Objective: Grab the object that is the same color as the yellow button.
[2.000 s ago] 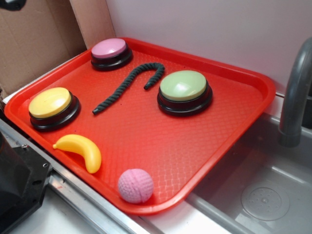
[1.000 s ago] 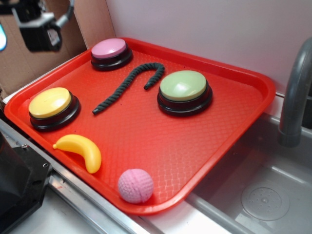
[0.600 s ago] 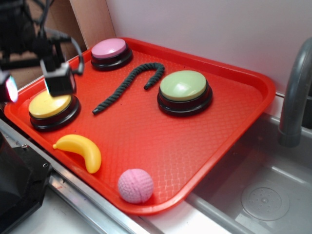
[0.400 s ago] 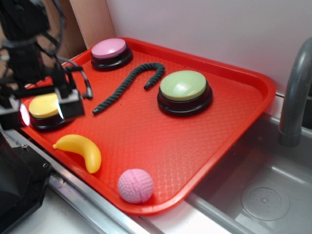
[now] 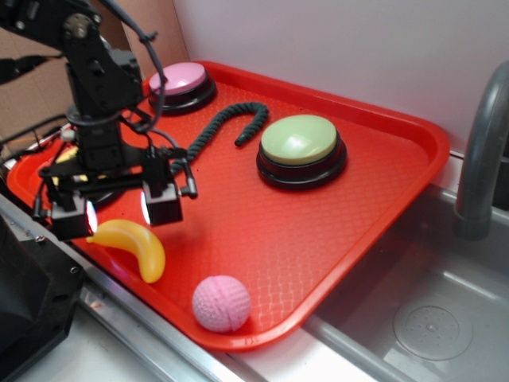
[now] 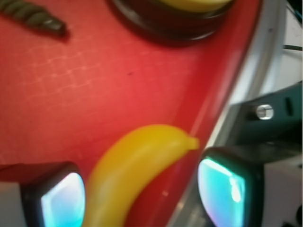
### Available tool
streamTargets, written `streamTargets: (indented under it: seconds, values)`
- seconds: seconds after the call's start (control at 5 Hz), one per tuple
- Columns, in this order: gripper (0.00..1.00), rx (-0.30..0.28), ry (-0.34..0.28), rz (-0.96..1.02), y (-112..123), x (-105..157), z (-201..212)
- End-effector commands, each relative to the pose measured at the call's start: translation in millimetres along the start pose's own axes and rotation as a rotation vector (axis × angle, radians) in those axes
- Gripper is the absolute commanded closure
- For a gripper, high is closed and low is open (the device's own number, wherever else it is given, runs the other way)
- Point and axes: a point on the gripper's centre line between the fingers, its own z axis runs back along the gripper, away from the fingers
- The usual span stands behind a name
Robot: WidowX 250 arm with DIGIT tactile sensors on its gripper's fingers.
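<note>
The object, a glossy yellow toy banana, lies on the red tray near its front left rim. My gripper hangs open just above the banana's stem end, one finger on each side. In the wrist view the banana runs between the two lit fingertips of the gripper, touching neither. The arm hides most of the yellow button in the exterior view. In the wrist view the yellow button and its black base show at the top edge.
A pink textured ball sits by the tray's front rim, right of the banana. A green button, a pink button and a dark rope lie farther back. A sink and faucet are at the right.
The arm has come in from the upper left, passed over the yellow button and dropped to the banana with its fingers open. The tray's objects have not moved.
</note>
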Motion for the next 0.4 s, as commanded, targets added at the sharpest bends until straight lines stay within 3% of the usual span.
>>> streamTargets:
  seconds: [0.0, 0.2]
  values:
    - [0.00, -0.075, 0.055, -0.045, -18.3, -4.9, -8.0]
    - [0.00, -0.147, 0.084, -0.038, -20.6, -7.8, -9.4]
